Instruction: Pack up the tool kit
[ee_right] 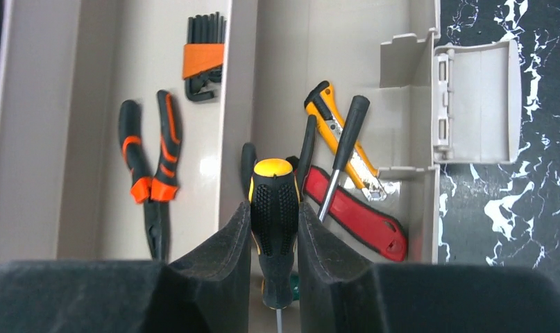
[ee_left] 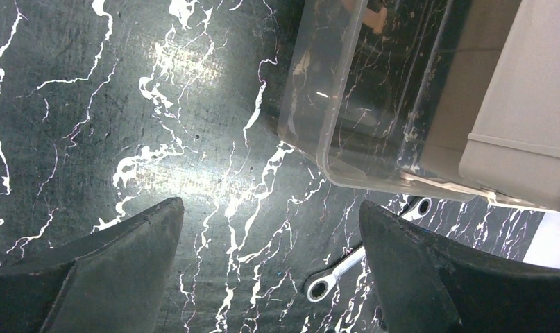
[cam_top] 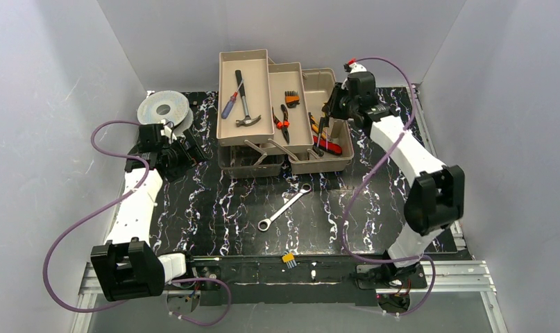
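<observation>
Hovering well above the desk (ee_left: 159, 104), the left fingers (ee_left: 124, 257) stand spread and empty just beside the smoky lid (ee_left: 346, 90). This probably stages them for the wrench (cam_top: 284, 207), which lies loose in front of the toolbox (cam_top: 332, 163). The trays are folded out, leaving every compartment reachable from above. Over the rightmost compartment, the right fingers (ee_right: 214, 270) clamp a yellow-and-black screwdriver (ee_right: 275, 208) by its handle, apparently for release among the tools already stowed there.

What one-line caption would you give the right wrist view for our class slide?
Right gripper clamps a black-and-yellow screwdriver over the open toolbox, pliers lying in the neighbouring tray.
</observation>
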{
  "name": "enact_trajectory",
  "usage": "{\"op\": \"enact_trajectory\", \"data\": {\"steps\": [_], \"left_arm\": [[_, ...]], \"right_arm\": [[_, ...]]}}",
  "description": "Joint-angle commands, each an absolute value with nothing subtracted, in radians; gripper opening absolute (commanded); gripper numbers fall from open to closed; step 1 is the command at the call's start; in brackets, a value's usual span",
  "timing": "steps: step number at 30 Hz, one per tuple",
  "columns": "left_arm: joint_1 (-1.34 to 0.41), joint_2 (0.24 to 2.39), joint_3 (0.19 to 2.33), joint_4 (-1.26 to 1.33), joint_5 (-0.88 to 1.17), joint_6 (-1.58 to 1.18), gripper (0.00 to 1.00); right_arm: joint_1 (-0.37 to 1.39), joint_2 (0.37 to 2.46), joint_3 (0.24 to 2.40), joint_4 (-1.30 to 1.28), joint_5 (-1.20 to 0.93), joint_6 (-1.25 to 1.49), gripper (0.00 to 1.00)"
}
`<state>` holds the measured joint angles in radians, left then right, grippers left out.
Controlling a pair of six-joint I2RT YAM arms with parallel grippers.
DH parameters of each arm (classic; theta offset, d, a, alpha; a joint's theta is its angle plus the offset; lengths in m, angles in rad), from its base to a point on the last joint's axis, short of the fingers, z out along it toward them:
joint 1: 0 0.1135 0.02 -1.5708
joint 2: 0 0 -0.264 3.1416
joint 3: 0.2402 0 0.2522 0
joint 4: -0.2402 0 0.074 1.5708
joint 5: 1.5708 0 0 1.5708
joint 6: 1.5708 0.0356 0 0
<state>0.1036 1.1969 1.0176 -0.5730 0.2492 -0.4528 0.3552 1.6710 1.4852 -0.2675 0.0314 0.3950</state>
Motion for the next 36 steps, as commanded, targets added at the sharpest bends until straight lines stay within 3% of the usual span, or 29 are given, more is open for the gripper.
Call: {"op": "enact_trajectory", "data": {"steps": [1,18,21,24,26,36], "left_arm": [[0.11,1.205,0.994,-0.566,0.297,-0.437,0.98],[0.11,1.315,0.977,-0.512,0.441,-0.429,0.98],[0.11,1.328,0.983,-0.514,0.447,-0.429,0.98],[0.11,1.324,0.982,-0.514,0.451,-0.43,0.98],[0.109,1.314,0.978,-0.513,0.446,-0.428,0.98],[0.11,1.264,0.958,-0.506,0.464,-0.427,0.98]], "right_arm": [[0.325,1.766,1.645,-0.301,0.009,0.4,0.01],[0.304,2.058,1.948,-0.363,0.029,0.348,0.04],[0.304,2.06,1.973,-0.379,0.021,0.339,0.2],[0.304,2.027,1.964,-0.381,0.009,0.331,0.56],[0.304,1.989,1.938,-0.374,0.01,0.328,0.67],[0.299,1.742,1.722,-0.376,0.062,0.318,0.71]]}}
